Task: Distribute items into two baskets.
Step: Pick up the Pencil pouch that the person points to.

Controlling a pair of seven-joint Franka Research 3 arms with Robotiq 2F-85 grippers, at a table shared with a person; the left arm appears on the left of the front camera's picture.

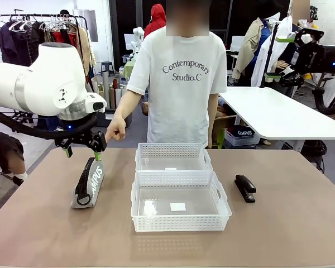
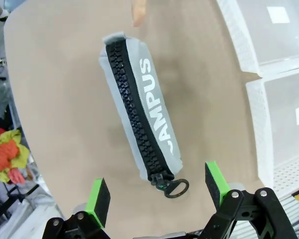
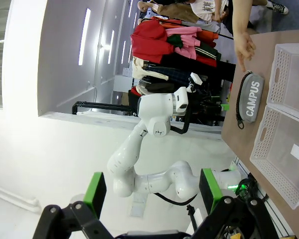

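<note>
A brown table (image 1: pixel 290 234) is shared with a person standing at its far edge, with clothes racks behind. 2 white baskets are set end to end at the centre, the near basket (image 1: pixel 178 223) and the far basket (image 1: pixel 170 149), with nothing in either (only a small white label on each clear bottom). The grey CAMPUS pouch (image 1: pixel 88 187) lies at 9 o'clock of the near basket, apart from it, zipper uppermost. The black stapler (image 1: pixel 245 187) lies at 3 o'clock, near the basket.

A poor pick is the likeliest fault. In the left wrist view the jaws are centred over the zipper-pull end, not the pouch's middle, so a grip taken there would probably let the soft fabric sag, swing and catch a basket rim. The person's hand (image 1: pixel 116 133) is held at 1 o'clock of the pouch, close to its far end, and could be brushed by a descent.

The left gripper (image 1: pixel 82 152) is spread wide above the pouch, with nothing held and, as far as can be judged, nothing touched. The right gripper (image 3: pixel 152 191) is likewise spread wide and empty, raised well clear of the table.
</note>
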